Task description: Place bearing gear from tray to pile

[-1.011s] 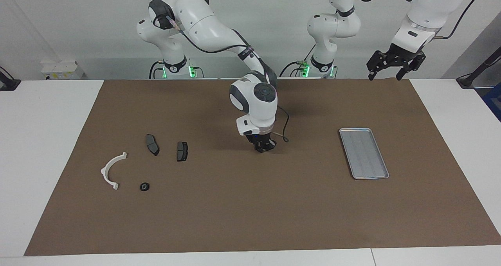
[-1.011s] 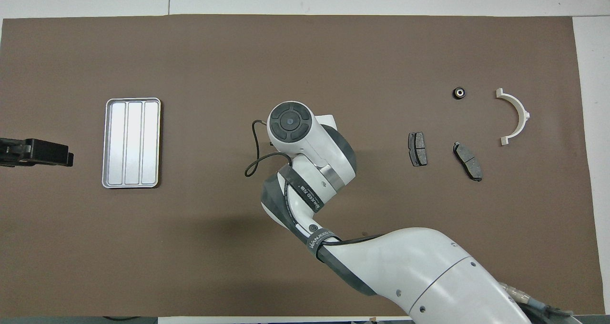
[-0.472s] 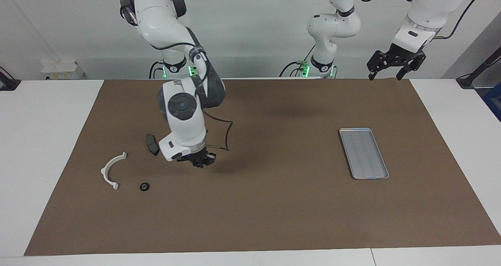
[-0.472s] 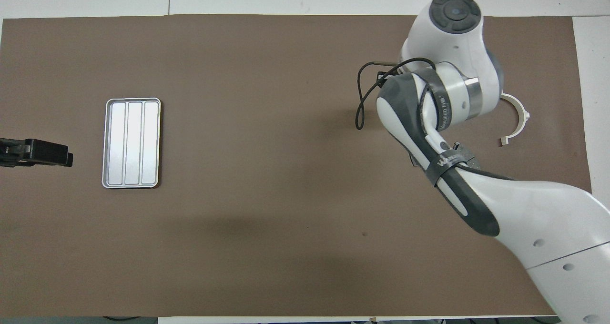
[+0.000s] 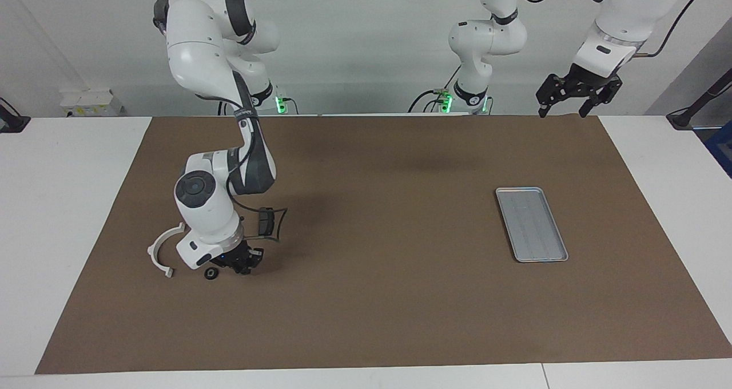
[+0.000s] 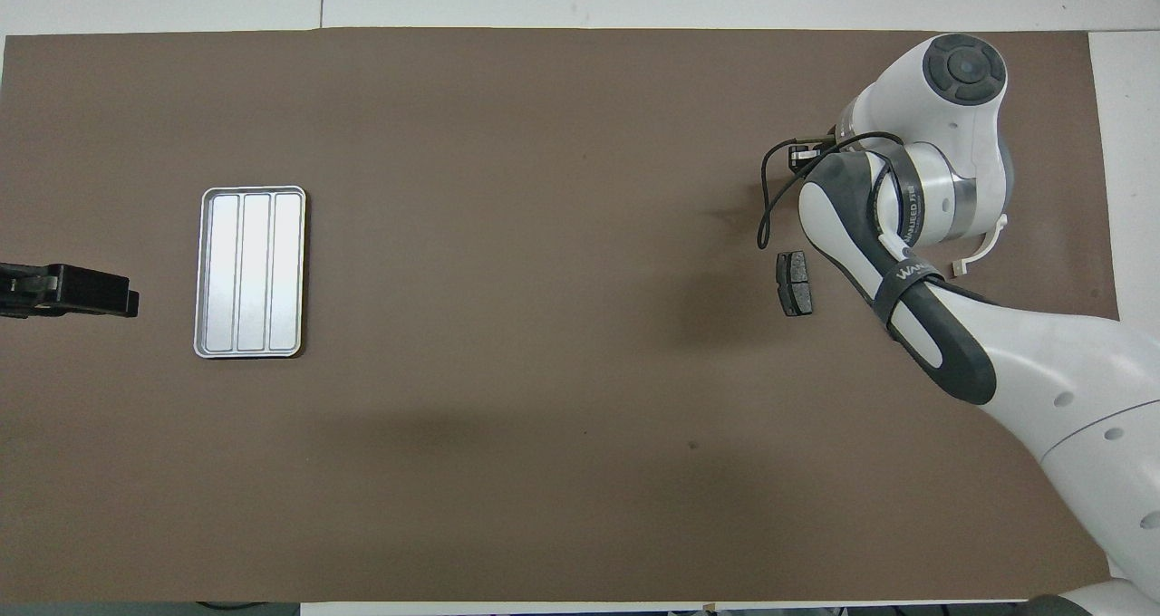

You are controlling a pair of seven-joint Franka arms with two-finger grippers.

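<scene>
Toward the right arm's end of the surface point(image 5: 86, 217), on the brown mat point(image 5: 389, 297) that covers most of it, the right pincer point(image 5: 245, 267) hangs low with its fingertips nearly closed; whether anything is pinched between them cannot be told. Just beside it on the mat lies a small black bearing gear point(image 5: 211, 273), apart from the fingertips, and close by that the white semicircular bracket point(image 5: 162, 250) curves toward the mat's short edge at that end. One dark grey pad point(image 5: 265, 221) lies nearer to the robots than the pincer, partly crossed by the arm's black cable point(image 5: 280, 223); in the overhead view this pad point(image 6: 795, 283) shows clear beside the right arm's wrist point(image 6: 942, 145), which covers the gear and most of the bracket, so only the bracket's tip point(image 6: 970, 258) peeks out. A second pad is hidden by the arm in both views. Toward the left arm's end of the mat, well apart from these parts, the silver tray point(image 5: 532, 223) lies flat with its ridges running lengthwise and nothing on it. The left pincer point(image 5: 575, 100) waits raised over the middle of the mat's short edge at that end, its fingers spread apart and holding nothing.
</scene>
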